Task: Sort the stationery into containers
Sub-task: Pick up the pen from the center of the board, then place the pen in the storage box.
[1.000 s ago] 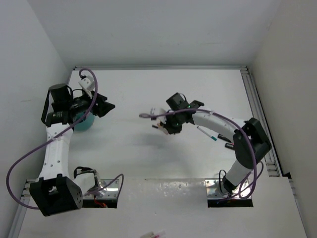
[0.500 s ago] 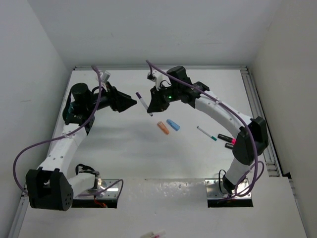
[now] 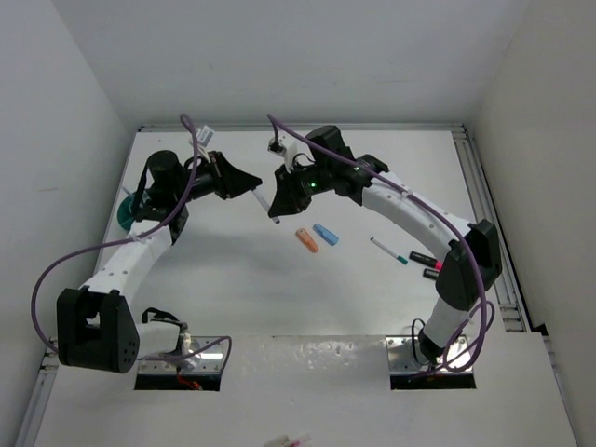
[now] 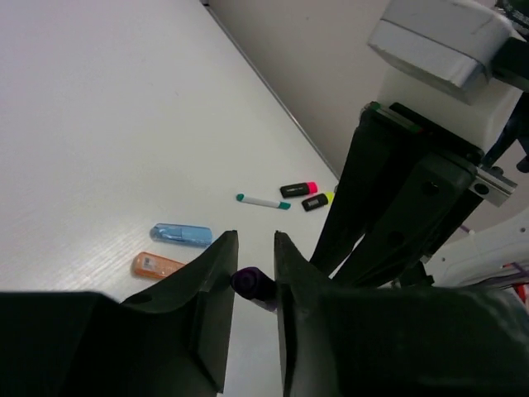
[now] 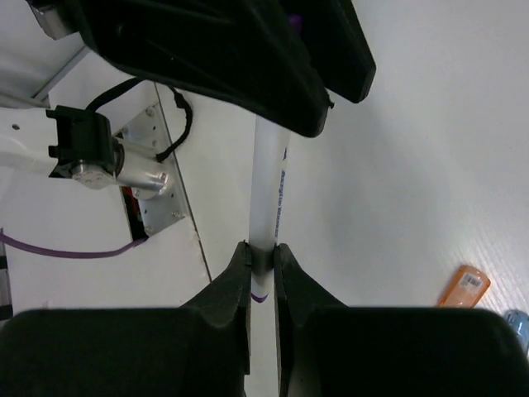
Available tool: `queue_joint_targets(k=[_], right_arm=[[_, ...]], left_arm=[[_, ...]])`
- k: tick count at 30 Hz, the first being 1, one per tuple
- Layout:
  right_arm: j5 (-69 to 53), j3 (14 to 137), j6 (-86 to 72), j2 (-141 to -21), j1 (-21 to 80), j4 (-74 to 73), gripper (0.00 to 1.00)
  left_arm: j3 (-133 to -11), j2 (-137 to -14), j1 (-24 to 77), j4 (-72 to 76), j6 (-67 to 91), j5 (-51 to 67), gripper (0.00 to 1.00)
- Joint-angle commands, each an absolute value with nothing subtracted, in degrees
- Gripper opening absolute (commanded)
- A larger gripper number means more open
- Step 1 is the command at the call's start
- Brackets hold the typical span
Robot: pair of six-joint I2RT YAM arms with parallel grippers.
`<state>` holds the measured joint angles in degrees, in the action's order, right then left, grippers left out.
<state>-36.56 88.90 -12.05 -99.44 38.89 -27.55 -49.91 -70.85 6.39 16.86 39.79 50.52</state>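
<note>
At the far left we see only a sliver of the teal cup point(image 3: 125, 210) on the table point(image 3: 233, 289). The left arm point(image 3: 140, 251) covers the rest of it, so we cannot tell what lies inside.

Further right, the left gripper point(image 3: 250, 186) reaches toward the middle. In its wrist view its fingers point(image 4: 216, 281) stand narrow on either side of the dark cap of a purple-capped pen point(image 3: 265, 205). We cannot tell whether they press on it.

The pen hangs above the table between the two grippers. The right gripper point(image 3: 282, 197) is clamped tight on its white barrel.

Beyond them the rest of the stationery lies loose on the table. An orange highlighter point(image 3: 306, 240) and a blue highlighter point(image 3: 325, 234) lie just beside each other. A thin pen point(image 3: 388, 250) with a teal end comes next. Two black markers point(image 3: 428, 265), one pink-ended and one yellow-ended, lie near the right arm. All of them are well apart from the cup.
</note>
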Motion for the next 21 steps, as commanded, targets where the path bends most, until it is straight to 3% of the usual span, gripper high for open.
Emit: queue_joint_targets(k=[1,2,4,5,6,9,15,21], right_arm=[[-37.88,91.58,-12.22,-99.93,39.81,-26.72,0.00],[-37.27,91.67,-12.48,-100.11,39.90,-26.72,0.00],[-36.65,92.11,-12.57,-100.37,39.90,-27.59,0.20],[-36.04,92.11,-12.66,-100.11,39.73,-27.86,0.32],[-35.51,91.94,-13.09,-99.76,39.55,-27.95,0.57],[-33.67,90.62,-12.57,-97.92,37.97,-29.35,0.71],[-30.94,85.87,-11.69,-95.45,34.19,-29.44,0.72],[-30.06,84.47,-11.69,-95.89,34.10,-28.39,0.72]], left_arm=[[-52.65,-69.87,6.68,21.18,40.87,50.62,0.27],[-52.65,-69.61,6.59,20.83,40.35,50.89,0.12],[-52.91,-68.04,5.63,18.12,37.20,51.07,0.00],[-52.82,-67.33,5.10,16.54,35.61,51.06,0.00],[-53.26,-65.76,3.27,12.09,33.59,51.06,0.00],[-57.12,-62.51,-3.30,-2.50,20.87,50.19,0.00],[-64.42,-60.64,-21.60,-21.87,-6.00,42.90,0.00],[-61.44,-62.49,-35.22,-15.85,-11.78,41.82,0.00]])
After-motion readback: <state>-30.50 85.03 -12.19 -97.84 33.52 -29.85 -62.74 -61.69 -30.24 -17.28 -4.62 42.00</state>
